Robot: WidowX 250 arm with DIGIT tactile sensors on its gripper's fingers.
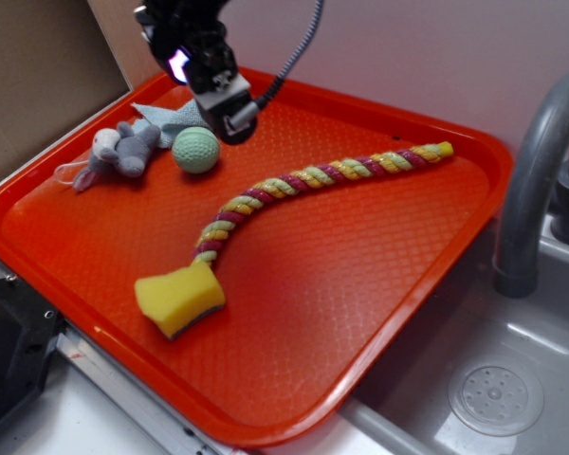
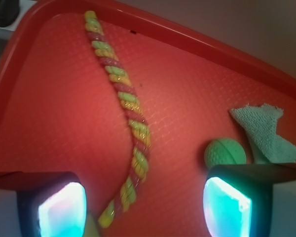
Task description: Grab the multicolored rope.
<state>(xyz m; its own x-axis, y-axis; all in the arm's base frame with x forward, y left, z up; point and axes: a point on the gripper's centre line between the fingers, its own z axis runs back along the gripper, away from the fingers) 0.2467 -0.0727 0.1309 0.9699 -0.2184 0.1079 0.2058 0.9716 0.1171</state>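
Observation:
The multicolored rope (image 1: pixel 303 180), a twisted cord of yellow, maroon and pale green strands, lies curved across the middle of the orange tray (image 1: pixel 379 284), from the back right down to the yellow sponge (image 1: pixel 179 299). My gripper (image 1: pixel 229 112) hangs above the tray's back left, over the rope, beside the green ball (image 1: pixel 196 150). In the wrist view the rope (image 2: pixel 130 111) runs from the top down between my two glowing fingers (image 2: pixel 61 210), well below them. The jaws stand wide apart and hold nothing.
A grey stuffed toy (image 1: pixel 119 152) and a pale teal cloth (image 1: pixel 166 116) lie at the tray's back left. The ball (image 2: pixel 225 153) and cloth (image 2: pixel 266 133) show at the right of the wrist view. A grey faucet (image 1: pixel 536 180) and a sink with its drain (image 1: pixel 495 398) are to the right.

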